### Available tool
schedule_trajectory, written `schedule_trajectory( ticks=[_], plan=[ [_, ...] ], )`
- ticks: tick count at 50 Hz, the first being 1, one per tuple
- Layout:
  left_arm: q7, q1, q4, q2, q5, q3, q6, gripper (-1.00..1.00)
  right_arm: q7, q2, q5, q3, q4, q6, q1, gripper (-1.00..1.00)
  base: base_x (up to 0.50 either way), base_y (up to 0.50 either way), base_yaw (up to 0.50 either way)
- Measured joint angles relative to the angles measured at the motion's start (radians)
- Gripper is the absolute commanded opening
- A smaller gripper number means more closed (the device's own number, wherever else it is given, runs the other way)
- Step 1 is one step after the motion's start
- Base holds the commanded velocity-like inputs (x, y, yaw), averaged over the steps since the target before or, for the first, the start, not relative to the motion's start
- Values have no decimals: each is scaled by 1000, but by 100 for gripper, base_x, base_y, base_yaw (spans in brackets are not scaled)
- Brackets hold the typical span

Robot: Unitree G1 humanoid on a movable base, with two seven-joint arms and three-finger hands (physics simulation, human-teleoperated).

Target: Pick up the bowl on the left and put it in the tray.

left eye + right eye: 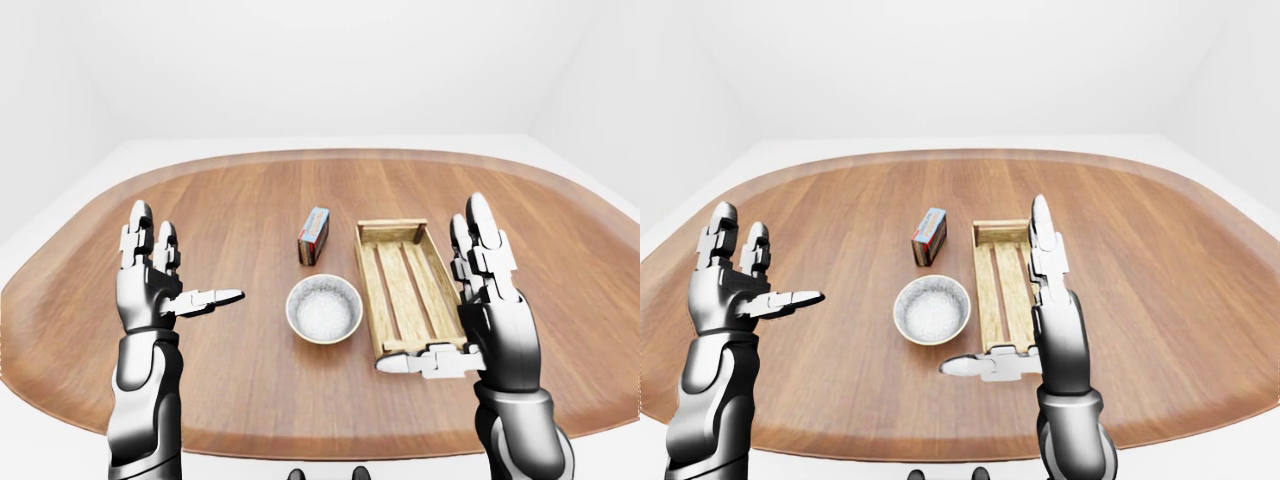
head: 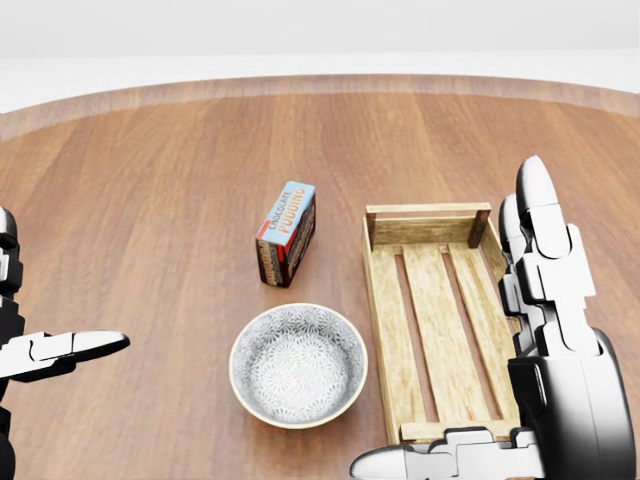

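A grey patterned bowl [image 2: 298, 365] stands upright on the wooden table, just left of a slatted wooden tray [image 2: 425, 212], with a small gap between them. The tray holds nothing. My left hand [image 1: 192, 257] hovers open to the left of the bowl, fingers up and thumb pointing toward it, well apart from it. My right hand [image 1: 440, 295] is open too, raised at the tray's right side. Its fingers [image 2: 540, 240] point up and its thumb lies across the tray's near end. Neither hand holds anything.
A small pudding box [image 2: 287, 232] stands on the round brown table [image 1: 250, 200] just above the bowl in the views, left of the tray's far end. White floor and walls lie beyond the table's rim.
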Motion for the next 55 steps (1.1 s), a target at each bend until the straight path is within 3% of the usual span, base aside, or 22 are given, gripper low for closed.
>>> schedule_trajectory(
  ticks=[21, 35, 55],
  plan=[
    [-2, 1, -9, 0, -2, 2, 0, 100, 1, 2, -3, 1, -11, 0, 3, 100, 48, -1, 0],
    [-3, 6, -13, -2, -1, 1, 0, 100, -13, -4, -22, 26, -9, 0, 0, 100, 0, 0, 0],
    [-7, 10, -23, -4, -3, 4, 0, 100, 71, -15, -240, 134, 46, 0, -126, 100, 0, 0, 0]
  ],
)
